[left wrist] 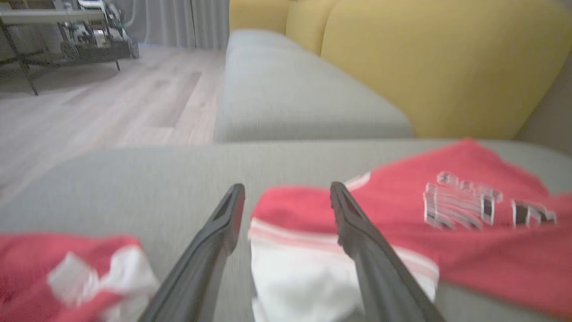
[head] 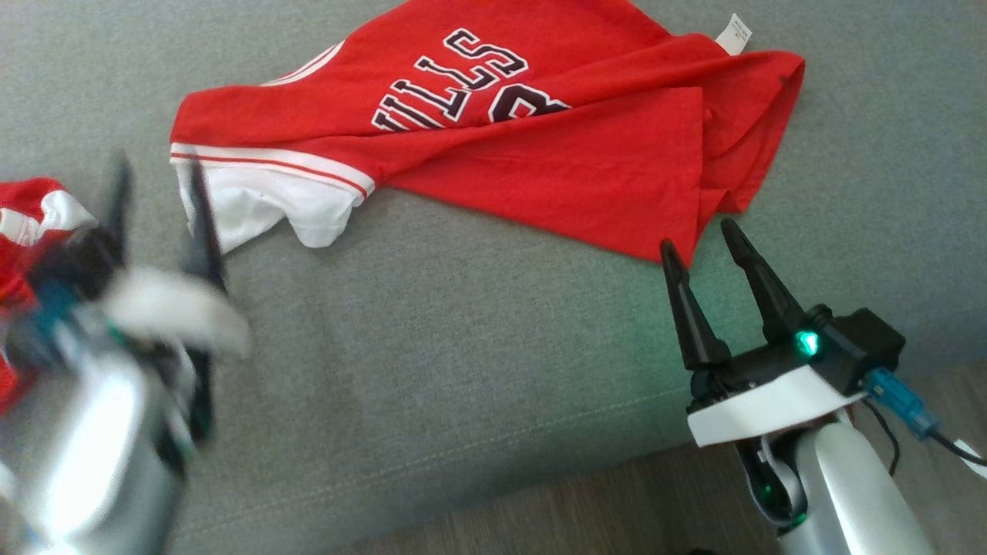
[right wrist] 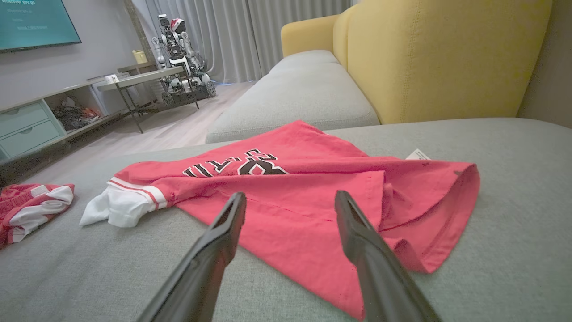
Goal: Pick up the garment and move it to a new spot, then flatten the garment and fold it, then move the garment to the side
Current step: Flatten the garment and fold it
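Note:
The garment [head: 540,146] is a red shirt with black-and-white lettering and a white sleeve [head: 254,204], lying crumpled and partly folded over on the grey sofa seat [head: 463,347]. My left gripper [head: 158,208] is blurred at the lower left, open, its fingers beside the white sleeve with nothing between them. In the left wrist view the sleeve [left wrist: 295,277] lies between and below the spread fingers of the left gripper [left wrist: 286,192]. My right gripper [head: 702,239] is open and empty just short of the shirt's near red edge [right wrist: 313,241], with the right gripper [right wrist: 290,201] pointing at it.
A second red-and-white garment [head: 31,223] lies crumpled at the far left of the seat. Yellow back cushions [right wrist: 447,58] stand behind the seat. The wooden floor [head: 578,509] runs past the seat's front edge. A table and another robot [right wrist: 178,53] stand across the room.

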Controlling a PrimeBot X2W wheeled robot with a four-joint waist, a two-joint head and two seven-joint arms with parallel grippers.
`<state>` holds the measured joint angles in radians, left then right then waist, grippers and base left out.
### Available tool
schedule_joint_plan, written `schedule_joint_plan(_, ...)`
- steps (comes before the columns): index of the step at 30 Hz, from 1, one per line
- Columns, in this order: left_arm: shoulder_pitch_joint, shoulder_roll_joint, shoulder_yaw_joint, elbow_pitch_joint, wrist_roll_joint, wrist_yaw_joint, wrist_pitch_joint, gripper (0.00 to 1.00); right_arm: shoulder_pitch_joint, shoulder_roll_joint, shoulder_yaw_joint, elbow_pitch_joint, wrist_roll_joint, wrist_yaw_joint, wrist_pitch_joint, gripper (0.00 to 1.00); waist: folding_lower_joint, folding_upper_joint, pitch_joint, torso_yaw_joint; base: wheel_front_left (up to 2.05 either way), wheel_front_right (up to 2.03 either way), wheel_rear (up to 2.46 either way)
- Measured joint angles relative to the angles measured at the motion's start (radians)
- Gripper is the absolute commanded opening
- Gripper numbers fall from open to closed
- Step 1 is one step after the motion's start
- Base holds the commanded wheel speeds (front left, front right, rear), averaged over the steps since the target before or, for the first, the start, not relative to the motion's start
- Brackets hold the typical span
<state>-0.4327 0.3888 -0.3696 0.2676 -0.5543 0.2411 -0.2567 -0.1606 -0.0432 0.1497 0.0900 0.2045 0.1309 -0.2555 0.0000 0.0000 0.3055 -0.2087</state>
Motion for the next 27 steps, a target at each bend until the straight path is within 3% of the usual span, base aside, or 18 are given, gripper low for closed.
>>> schedule_joint_plan(5,0.217,-0.044,-0.005,-0.043,0.116,0.068,0.000,1.00,0.010,0.000,-0.006,0.000,0.002,0.000,0.000,1.00,0.0000,0.0000,0.010,-0.010,0.00,0.00,0.00)
schedule_joint_plan(20,0.112,-0.049,-0.036,0.191,0.254,0.036,0.000,1.00,0.007,0.000,-0.009,-0.007,0.007,0.000,0.000,1.00,0.0000,0.0000,0.037,-0.030,0.00,0.00,0.00)
schedule_joint_plan(21,0.103,-0.048,-0.038,0.200,0.261,0.028,0.000,0.93,0.007,0.000,-0.010,-0.007,0.007,0.000,0.000,1.00,0.0000,0.0000,0.040,-0.029,0.00,0.00,0.00)
schedule_joint_plan(23,0.086,-0.049,-0.038,0.215,0.271,0.022,0.000,0.42,0.007,0.000,-0.014,-0.008,0.007,0.000,0.000,1.00,0.0000,0.0000,0.044,-0.028,0.00,0.00,0.00)
schedule_joint_plan(24,0.077,-0.049,-0.038,0.222,0.272,0.021,0.000,0.11,0.007,0.000,-0.015,-0.009,0.007,0.000,0.000,1.00,0.0000,0.0000,0.045,-0.026,0.00,0.00,0.00)
schedule_joint_plan(25,0.073,-0.049,-0.037,0.225,0.272,0.017,0.000,0.00,0.007,0.000,-0.016,-0.009,0.007,0.000,0.000,1.00,0.0000,0.0000,0.047,-0.025,0.00,0.00,0.00)
schedule_joint_plan(27,0.069,-0.053,-0.037,0.230,0.277,0.008,0.000,0.00,0.006,0.000,-0.017,-0.010,0.007,0.000,0.000,1.00,0.0000,0.0000,0.048,-0.021,0.00,0.00,0.00)
